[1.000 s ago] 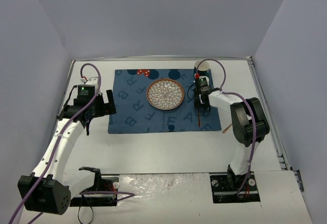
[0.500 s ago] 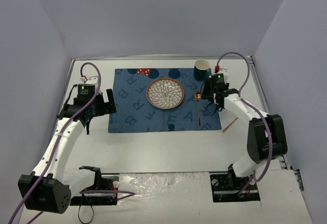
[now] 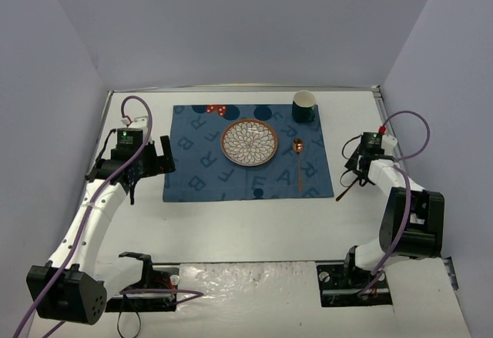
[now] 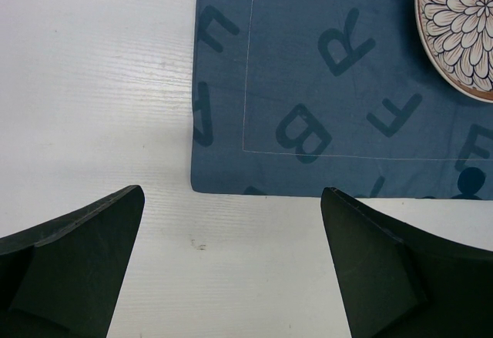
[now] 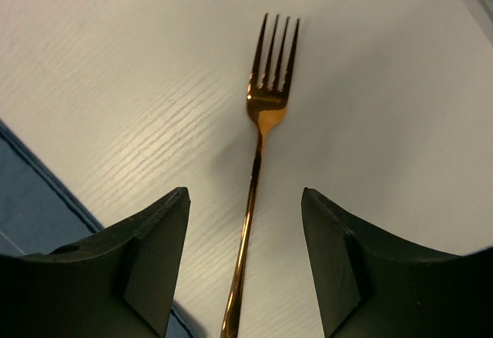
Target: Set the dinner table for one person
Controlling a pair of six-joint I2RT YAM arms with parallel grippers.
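Seen from above, a white bench carries a dark blue, letter-printed placemat laid flat across its middle. A flower-patterned plate sits at the centre of the placemat. A copper-coloured spoon lies lengthwise on the mat just to the plate's right, and a dark green cup stands at the mat's far right corner. A matching fork lies slanted on the bare bench just off the mat's right edge, not yet part of the setting. The right pincer hangs above the fork, fingers apart on either side of the handle and holding nothing. The left pincer hovers over the bench beside the mat's left edge, also spread wide and empty. The setting looks mostly done: mat, plate, spoon and cup are in place. What seems to be left is picking up the fork and laying it on the mat, probably on the open side left of the plate. No knife is visible.
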